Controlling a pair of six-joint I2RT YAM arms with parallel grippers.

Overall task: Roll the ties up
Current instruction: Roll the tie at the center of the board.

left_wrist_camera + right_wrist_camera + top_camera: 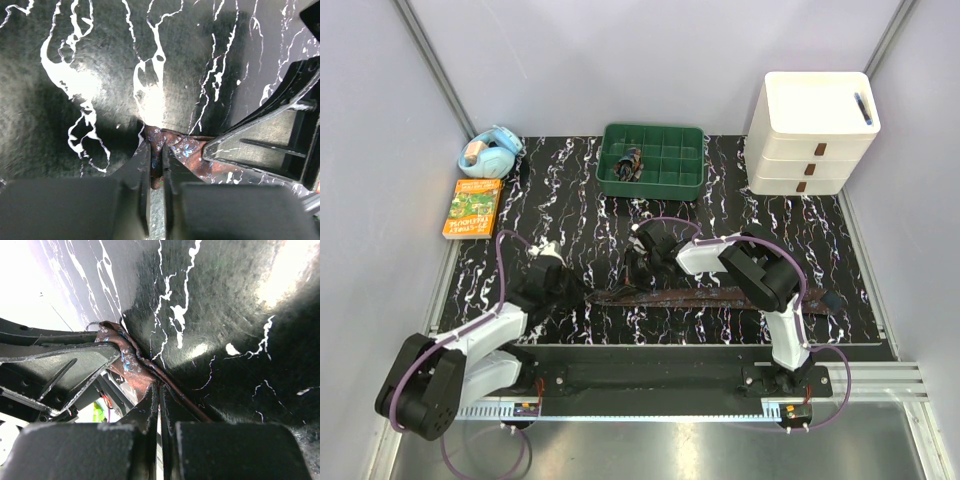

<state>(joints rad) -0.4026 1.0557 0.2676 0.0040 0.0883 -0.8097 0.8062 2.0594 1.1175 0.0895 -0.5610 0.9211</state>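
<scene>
Tie: one dark brown tie (710,296), pinched at its left end by both tools.
Left tool: the left tool (159,152) is pressed nearly together, with cloth of the tie's tip caught between its fingers.
Right tool: the right tool (159,387) is pressed together just beside it, pinching a raised fold of the same end.
Where it lies: on the table (570,200) near the front edge, flat apart from the gripped end.
Progress: barely begun, I judge. The end is bunched, no coil shows, and nearly the whole length remains to roll.
Long axis: left to right, parallel to the table's near edge. The gripped end points left and the free end points right.
Farther out: the green tray (655,188) holds a dark bundle (632,163), too small to identify.
</scene>
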